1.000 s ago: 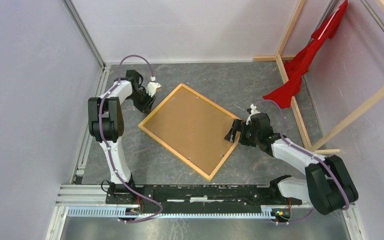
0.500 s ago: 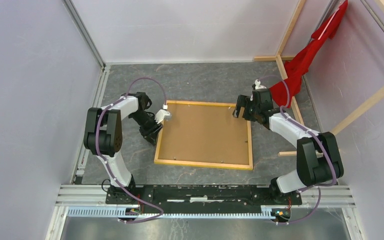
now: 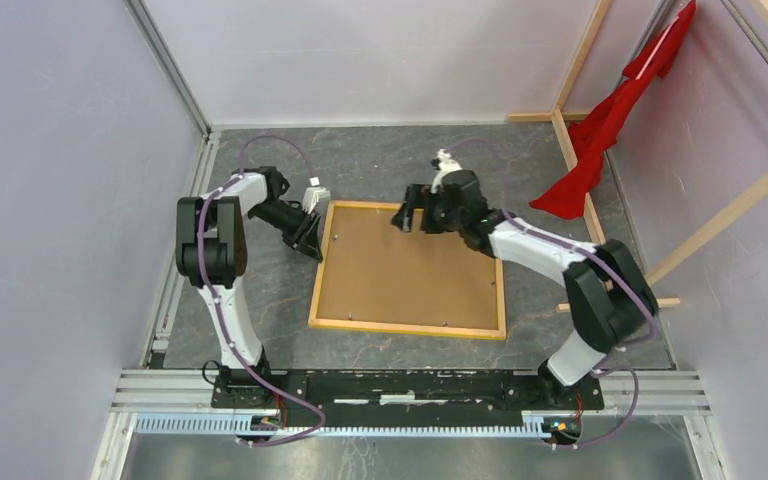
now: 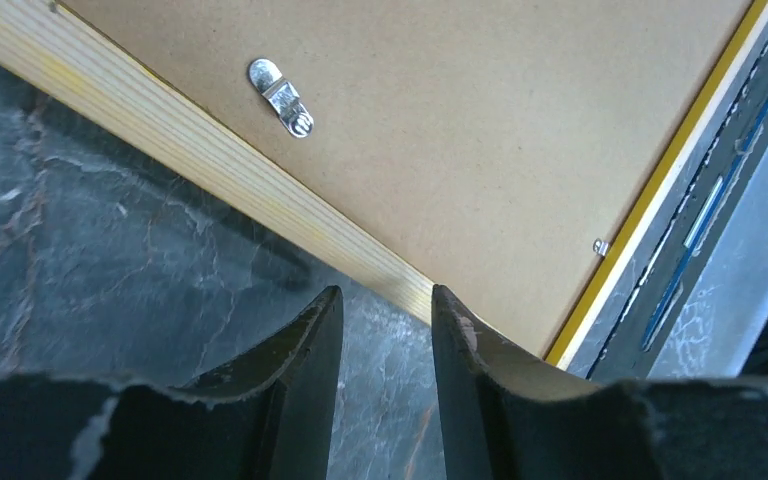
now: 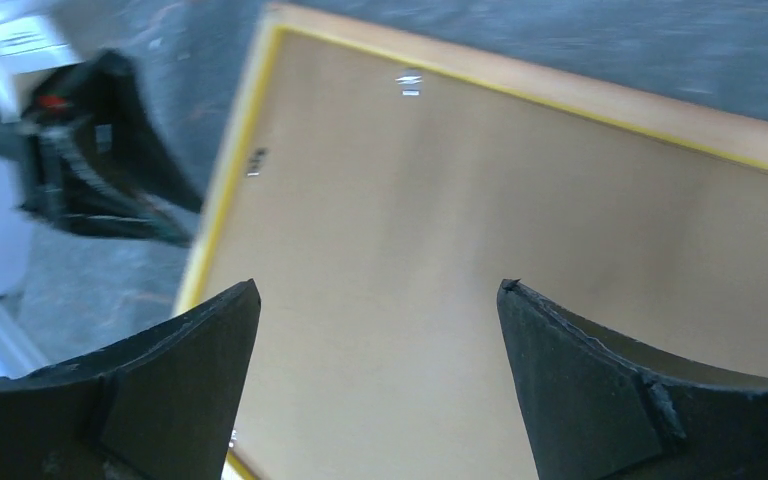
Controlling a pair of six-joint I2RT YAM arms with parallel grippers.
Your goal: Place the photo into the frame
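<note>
The frame lies back-up on the dark table, its light wood rails around a brown backing board. The photo is hidden. My left gripper sits low at about the middle of the frame's left rail. In the left wrist view its jaws stand narrowly apart over bare table, just off the wooden rail, holding nothing. A metal clip lies on the board. My right gripper hovers over the far rail, and in its wrist view it is wide open above the board.
Bare wooden beams with a red cloth stand at the back right. White walls close in the left, back and right. The arms' metal mounting rail runs along the near edge.
The frame turned from a diamond to square with the table, then stayed put. My right gripper swept left along the far rail. My left gripper shifted to the middle of the left rail.
</note>
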